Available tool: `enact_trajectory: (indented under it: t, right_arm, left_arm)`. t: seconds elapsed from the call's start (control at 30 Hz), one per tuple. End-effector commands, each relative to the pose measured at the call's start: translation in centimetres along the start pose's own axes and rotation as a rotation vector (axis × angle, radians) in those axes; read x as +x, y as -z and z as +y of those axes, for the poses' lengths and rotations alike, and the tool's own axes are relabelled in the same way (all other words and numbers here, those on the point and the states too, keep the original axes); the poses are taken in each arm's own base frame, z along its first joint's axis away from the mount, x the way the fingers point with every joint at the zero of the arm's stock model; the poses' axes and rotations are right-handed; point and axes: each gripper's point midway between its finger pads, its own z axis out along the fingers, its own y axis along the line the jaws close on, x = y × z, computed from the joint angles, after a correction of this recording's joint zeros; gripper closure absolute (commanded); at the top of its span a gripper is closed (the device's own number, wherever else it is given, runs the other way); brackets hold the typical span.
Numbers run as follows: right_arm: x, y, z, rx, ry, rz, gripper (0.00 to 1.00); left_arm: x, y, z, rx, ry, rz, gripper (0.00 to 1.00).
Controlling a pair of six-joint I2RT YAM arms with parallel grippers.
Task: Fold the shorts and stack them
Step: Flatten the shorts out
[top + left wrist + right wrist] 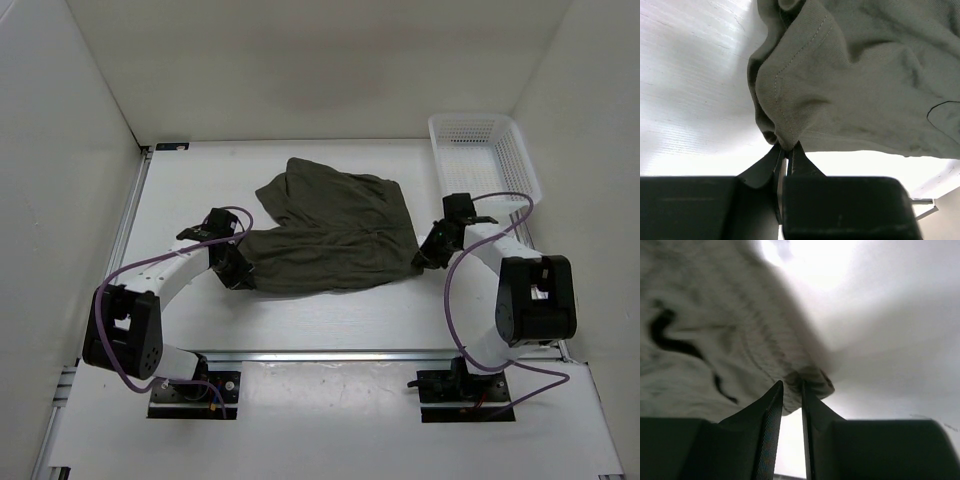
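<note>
The dark olive-green shorts (330, 235) lie spread and wrinkled on the white table between my two arms. My left gripper (238, 268) is at the shorts' near left corner; in the left wrist view it (785, 148) is shut on a fold of the fabric (855, 85). My right gripper (424, 256) is at the near right corner; in the right wrist view it (792, 385) is slightly open at the edge of the shorts (715, 335). Both corners sit close to the table.
A white plastic basket (484, 152) stands at the back right, just behind my right arm. White walls enclose the table on the left, back and right. Purple cables loop off both arms. A metal rail (340, 355) runs along the near edge.
</note>
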Motion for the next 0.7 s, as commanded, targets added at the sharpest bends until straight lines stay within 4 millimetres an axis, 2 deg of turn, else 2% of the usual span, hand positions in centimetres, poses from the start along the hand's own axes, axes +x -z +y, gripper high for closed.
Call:
enact_trajectory:
  t: [0.0, 0.1, 0.13, 0.2, 0.23, 0.3, 0.4, 0.5, 0.53, 0.6, 0.67]
  right_arm:
    - [2.3, -0.2, -2.0, 0.051, -0.004, 0.064, 0.73]
    - [3.5, 0.0, -2.8, 0.05, -0.033, 0.061, 0.72]
    - [4.1, 0.3, -3.1, 0.048, -0.048, 0.058, 0.6]
    - [3.9, 1.0, -3.3, 0.043, -0.061, 0.01, 0.52]
    - [4.3, 1.1, -3.8, 0.056, -0.07, 0.003, 0.41]
    - [3.9, 2.1, -3.8, 0.044, -0.075, -0.05, 0.31]
    - [4.2, 3.0, -3.9, 0.034, -0.083, -0.076, 0.31]
    - [6.1, 3.0, -4.5, 0.025, -0.109, -0.027, 0.31]
    - [6.6, 3.1, -3.6, -0.026, -0.13, -0.006, 0.31]
    - [8.1, 2.3, -3.6, -0.067, -0.163, 0.041, 0.31]
    - [7.9, 1.7, -2.5, -0.133, -0.207, 0.04, 0.31]
  left_arm:
    - [-0.7, 1.0, -1.1, 0.035, -0.024, -0.028, 0.9]
    - [-0.7, 1.0, -1.1, 0.035, -0.024, -0.028, 0.9]
    - [-0.7, 1.0, -1.1, 0.035, -0.024, -0.028, 0.9]
    - [-0.6, 1.0, -1.2, 0.041, -0.024, -0.021, 0.9]
    - [-0.6, 1.0, -1.2, 0.041, -0.033, -0.022, 0.9]
    - [-0.6, 1.0, -1.2, 0.041, -0.033, -0.022, 0.9]
    - [-0.7, 1.2, -1.3, 0.041, -0.033, -0.022, 0.9]
    - [-0.7, 1.2, -1.3, 0.041, -0.033, -0.022, 0.9]
    - [-0.7, 1.4, -1.4, 0.048, -0.034, -0.027, 0.9]
    - [-0.8, 1.6, -1.5, 0.048, -0.034, -0.027, 0.9]
    - [-0.8, 1.6, -1.5, 0.048, -0.034, -0.027, 0.9]
